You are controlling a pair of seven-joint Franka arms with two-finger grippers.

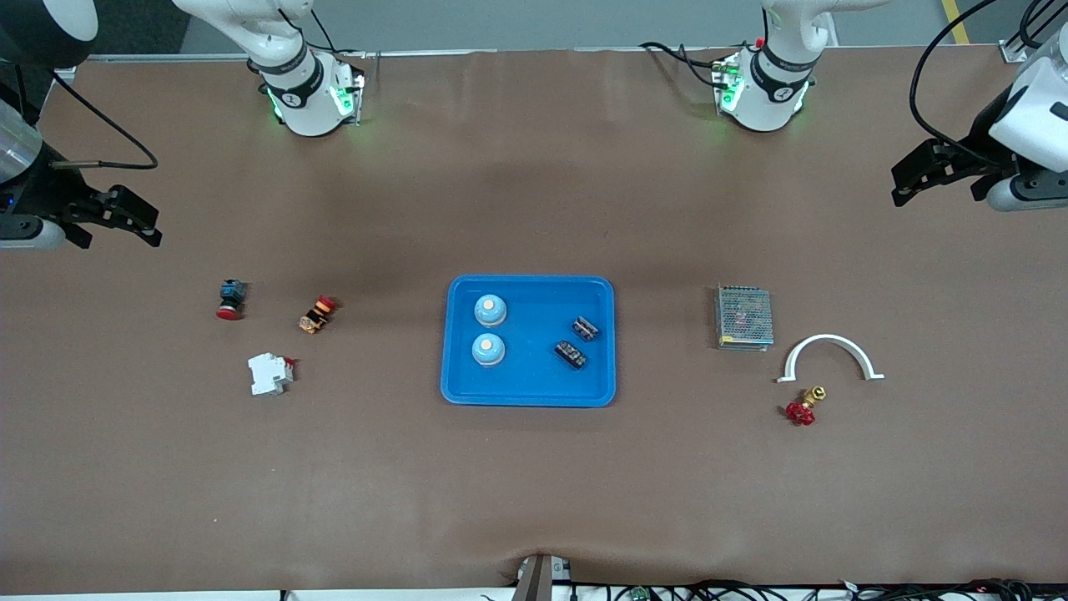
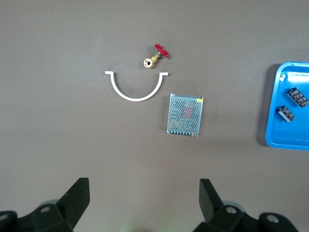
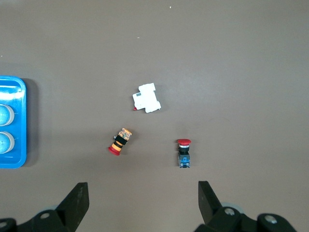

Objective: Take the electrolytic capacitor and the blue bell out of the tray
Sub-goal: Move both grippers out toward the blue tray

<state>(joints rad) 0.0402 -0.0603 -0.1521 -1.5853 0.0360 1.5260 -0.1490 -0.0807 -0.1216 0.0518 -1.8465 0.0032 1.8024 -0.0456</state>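
Note:
A blue tray [image 1: 528,399] lies at the middle of the table. Two light-blue bells [image 1: 490,310] [image 1: 488,349] stand in its half toward the right arm's end. Two dark capacitors [image 1: 585,328] [image 1: 571,355] lie in its half toward the left arm's end. The left wrist view shows the tray's edge [image 2: 275,140] with both capacitors [image 2: 299,96]; the right wrist view shows its edge [image 3: 21,121] with both bells [image 3: 6,114]. My left gripper [image 1: 897,185] [image 2: 144,193] hangs open and empty over its end of the table. My right gripper [image 1: 150,227] [image 3: 143,193] hangs open and empty over the other end.
Toward the left arm's end lie a metal mesh power supply [image 1: 743,317], a white arch bracket [image 1: 830,355] and a red-handled brass valve [image 1: 803,407]. Toward the right arm's end lie a red push button [image 1: 231,299], an orange-red switch [image 1: 317,314] and a white breaker [image 1: 269,373].

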